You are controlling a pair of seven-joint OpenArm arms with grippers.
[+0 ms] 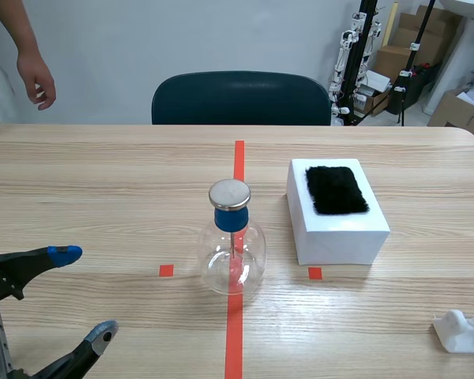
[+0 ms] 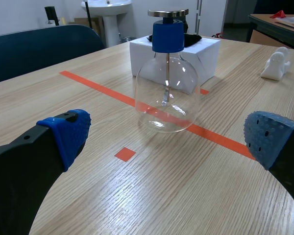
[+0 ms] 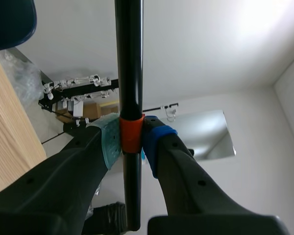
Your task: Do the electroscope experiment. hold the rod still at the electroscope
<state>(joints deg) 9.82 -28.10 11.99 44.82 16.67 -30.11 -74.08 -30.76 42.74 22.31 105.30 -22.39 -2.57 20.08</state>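
Two pincers show here, in different states. The right pincer (image 3: 131,137) is clenched on a thin black rod (image 3: 129,58) that carries an orange-red band. Its grey-green pad (image 3: 110,142) and its blue pad (image 3: 155,144) press on that band from either side. The black rod runs well ahead of the fingertips and also back toward the wrist. This view looks up at a white wall and ceiling, with the edge of the light wooden bench (image 3: 5,122) to one side, so how near the rod stands to the electroscope cannot be told.

The electroscope (image 1: 233,253) is a clear round glass flask with a blue stopper and a flat round metal disc on top. It stands upright on the bench (image 1: 103,174), on the long orange-red tape line, about mid-bench. A thin metal stem hangs from the stopper inside the flask.

The left pincer (image 1: 83,296) sits low at the robot's edge of the bench, released, its fingers wide apart and grasping nothing. In its own view the electroscope (image 2: 166,93) stands ahead of it, well apart from its blue pads (image 2: 68,132).

A white rectangular box (image 1: 340,229) stands near the electroscope on the robot's right, not touching it, with a black furry pad (image 1: 336,189) lying on top. A small white crumpled thing (image 1: 462,330) lies by the bench's near right edge. A dark teal chair (image 1: 241,99) stands at the far side, and a person's hand (image 1: 35,79) hangs by the far left corner.
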